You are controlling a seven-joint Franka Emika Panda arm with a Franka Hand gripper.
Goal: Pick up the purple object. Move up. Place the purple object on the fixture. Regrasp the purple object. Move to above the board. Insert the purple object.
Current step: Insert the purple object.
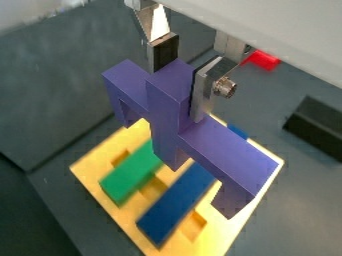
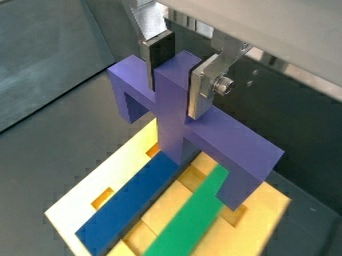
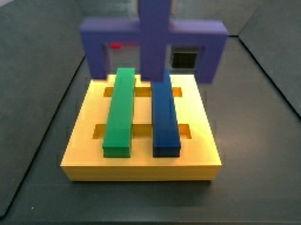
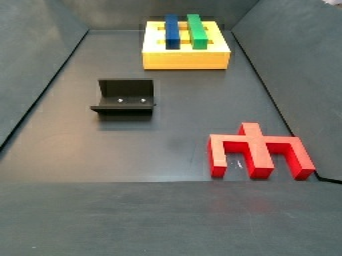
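Purple object (image 1: 181, 125) clamped by its central stem between the tool (image 1: 187, 72) fingers, hung directly beneath the tool over the yellow board (image 1: 100, 165). Green bar (image 1: 130, 175) and blue bar (image 1: 178, 200) lay below. Fixture (image 4: 124, 98) well apart on the floor.

You see the gripper (image 1: 183, 70) in both wrist views, just above the purple object (image 1: 187, 125). Its fingers (image 1: 209, 82) are flat silver plates, and one has a round metal screw on its outer face. The finger on the other side carries a dark rectangular pad (image 2: 159, 51) below a pale tapered piece.
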